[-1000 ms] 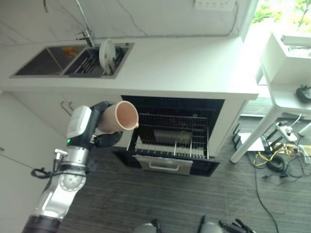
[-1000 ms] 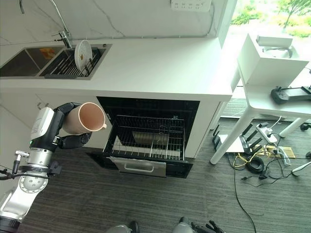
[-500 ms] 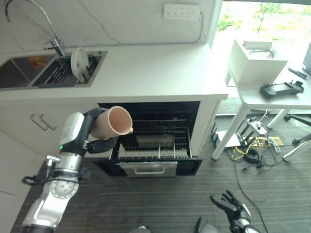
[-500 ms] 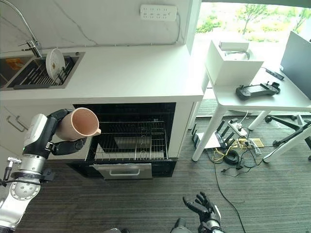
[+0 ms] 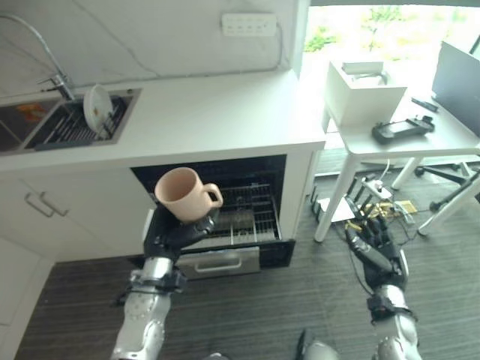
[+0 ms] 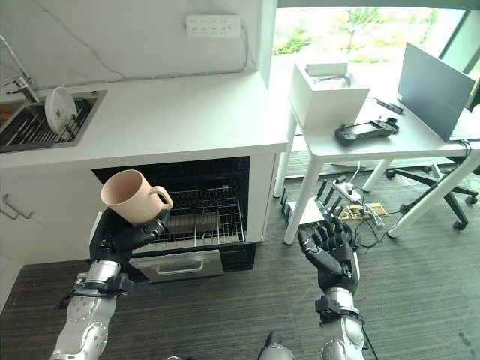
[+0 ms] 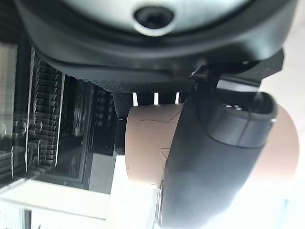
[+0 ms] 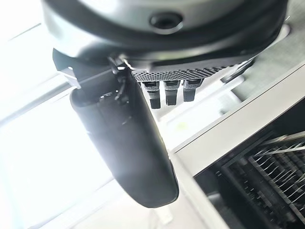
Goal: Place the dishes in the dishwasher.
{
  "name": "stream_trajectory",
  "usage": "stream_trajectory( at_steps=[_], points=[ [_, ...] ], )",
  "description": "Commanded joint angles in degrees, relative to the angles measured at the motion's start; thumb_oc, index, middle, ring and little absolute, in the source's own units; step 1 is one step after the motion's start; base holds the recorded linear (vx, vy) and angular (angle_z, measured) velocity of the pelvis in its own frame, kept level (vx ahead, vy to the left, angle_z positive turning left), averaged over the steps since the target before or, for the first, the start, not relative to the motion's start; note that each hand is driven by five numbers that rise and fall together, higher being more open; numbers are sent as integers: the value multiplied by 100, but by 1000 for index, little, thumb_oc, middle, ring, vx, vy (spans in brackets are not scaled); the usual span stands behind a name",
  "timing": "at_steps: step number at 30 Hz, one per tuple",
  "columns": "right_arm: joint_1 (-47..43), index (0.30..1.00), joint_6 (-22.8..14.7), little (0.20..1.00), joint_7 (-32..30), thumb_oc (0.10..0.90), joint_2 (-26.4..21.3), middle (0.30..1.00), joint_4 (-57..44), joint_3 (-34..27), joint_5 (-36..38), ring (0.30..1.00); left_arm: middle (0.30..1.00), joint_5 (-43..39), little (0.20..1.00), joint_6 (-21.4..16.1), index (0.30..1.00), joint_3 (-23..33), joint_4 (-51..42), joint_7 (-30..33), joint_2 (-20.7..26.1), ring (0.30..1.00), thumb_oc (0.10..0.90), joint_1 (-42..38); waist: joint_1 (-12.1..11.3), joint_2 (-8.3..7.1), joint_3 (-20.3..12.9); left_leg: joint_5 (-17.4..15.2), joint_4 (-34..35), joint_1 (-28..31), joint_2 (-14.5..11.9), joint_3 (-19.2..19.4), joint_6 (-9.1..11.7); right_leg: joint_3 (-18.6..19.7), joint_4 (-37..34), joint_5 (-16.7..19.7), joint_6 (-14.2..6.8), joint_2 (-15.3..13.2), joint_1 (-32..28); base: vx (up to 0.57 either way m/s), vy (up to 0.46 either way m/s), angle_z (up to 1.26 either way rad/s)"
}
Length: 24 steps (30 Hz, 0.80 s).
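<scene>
My left hand point(image 5: 186, 232) is shut on a pink mug point(image 5: 178, 195), holding it from below with its mouth up and its handle to the right. The mug hangs in front of the open dishwasher, before the left part of the pulled-out wire rack point(image 5: 251, 214). In the left wrist view the thumb point(image 7: 209, 157) lies across the mug point(image 7: 143, 143). A white plate point(image 5: 97, 103) stands on edge in the sink's drying rack point(image 5: 71, 124). My right hand point(image 6: 330, 255) is open, fingers spread, above the floor to the right of the dishwasher.
The white counter point(image 5: 217, 112) overhangs the dishwasher. A drawer front point(image 5: 221, 262) juts out below the rack. A white table point(image 6: 360, 139) with a box, a controller and a laptop stands at the right, with cables and a power strip point(image 6: 349, 202) on the floor beneath.
The camera has shifted. My left hand has turned the mug from lying sideways to mouth up, in front of the rack. My right hand has risen further into view, open.
</scene>
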<state>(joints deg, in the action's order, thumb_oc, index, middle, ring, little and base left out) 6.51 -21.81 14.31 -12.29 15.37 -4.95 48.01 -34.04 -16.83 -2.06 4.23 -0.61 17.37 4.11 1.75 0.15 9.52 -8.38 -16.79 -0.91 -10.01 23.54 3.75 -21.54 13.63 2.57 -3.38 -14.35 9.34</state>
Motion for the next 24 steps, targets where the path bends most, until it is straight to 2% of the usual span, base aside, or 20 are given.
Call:
stream_trajectory(
  at_steps=[1, 3, 6, 8, 11, 18, 19, 20, 24],
  points=[
    [-498, 900, -503, 900, 1062, 800, -298, 900, -1042, 57, -124, 900, 300, -389, 300, -479, 300, 114, -461, -148, 171, 300, 400, -665, -65, -40, -47, -260, -39, 105, 84, -512, -126, 76, 356, -855, -608, -119, -641, -61, -26, -9],
    [-551, 900, -426, 900, 1280, 800, -398, 900, -1367, 208, -115, 900, 300, -334, 300, -440, 300, 58, -433, -117, 99, 300, 400, -708, -58, -48, -70, -240, -39, 98, 70, -489, -108, 81, 356, -871, -595, -109, -642, -48, -20, -3],
    [-629, 900, 14, 900, 1865, 800, -521, 900, -1893, 497, 118, 900, 300, -409, 300, -317, 300, -49, -423, -322, 53, 300, 400, -734, -90, -59, -107, -205, -39, 81, 51, -476, -79, 65, 356, -892, -580, -100, -654, -32, -29, 4],
    [-727, 900, 129, 900, 1976, 800, -563, 900, -2120, 719, -26, 900, 300, -287, 300, -241, 300, -147, -482, -451, 39, 300, 400, -755, -142, -60, -120, -187, -39, 71, 42, -475, -67, 30, 356, -901, -572, -105, -679, -25, -25, 4],
    [-938, 900, 321, 900, 2056, 800, -636, 900, -2276, 985, -50, 900, 300, 294, 300, -288, 300, -270, -494, -235, 104, 300, 400, -805, -234, -58, -143, -172, -39, 57, 35, -486, -49, -26, 356, -907, -571, -119, -699, -9, -8, 2],
    [-1396, 900, 473, 900, 1826, 800, -815, 900, -2430, 1425, -365, 900, 300, 1309, 300, -317, 300, -498, -513, -221, 458, 300, 400, -957, -478, -43, -185, -165, -39, 7, 49, -573, -38, -151, 356, -912, -591, -173, -753, -10, -7, 13],
    [-1505, 900, 497, 900, 1672, 800, -857, 900, -2460, 1499, -545, 900, 300, 1518, 300, -298, 300, -567, -526, -195, 536, 300, 400, -1012, -528, -45, -191, -168, -39, -2, 60, -600, -38, -161, 356, -910, -597, -180, -761, -9, -10, 17],
    [-1696, 900, 502, 900, 1478, 800, -943, 900, -2434, 1597, -785, 900, 300, 2067, 300, -294, 300, -646, -532, -58, 675, 300, 400, -1096, -589, -41, -200, -170, -39, -10, 69, -624, -39, -177, 356, -913, -603, -192, -774, -4, -8, 17],
    [-1967, 900, 651, 900, 1225, 800, -1075, 900, -2439, 1634, -792, 900, 300, 2395, 300, -302, 300, -717, -532, 10, 848, 300, 400, -1187, -649, -49, -210, -175, -39, -17, 74, -644, -34, -202, 356, -916, -613, -210, -791, -1, -3, 5]
  ],
)
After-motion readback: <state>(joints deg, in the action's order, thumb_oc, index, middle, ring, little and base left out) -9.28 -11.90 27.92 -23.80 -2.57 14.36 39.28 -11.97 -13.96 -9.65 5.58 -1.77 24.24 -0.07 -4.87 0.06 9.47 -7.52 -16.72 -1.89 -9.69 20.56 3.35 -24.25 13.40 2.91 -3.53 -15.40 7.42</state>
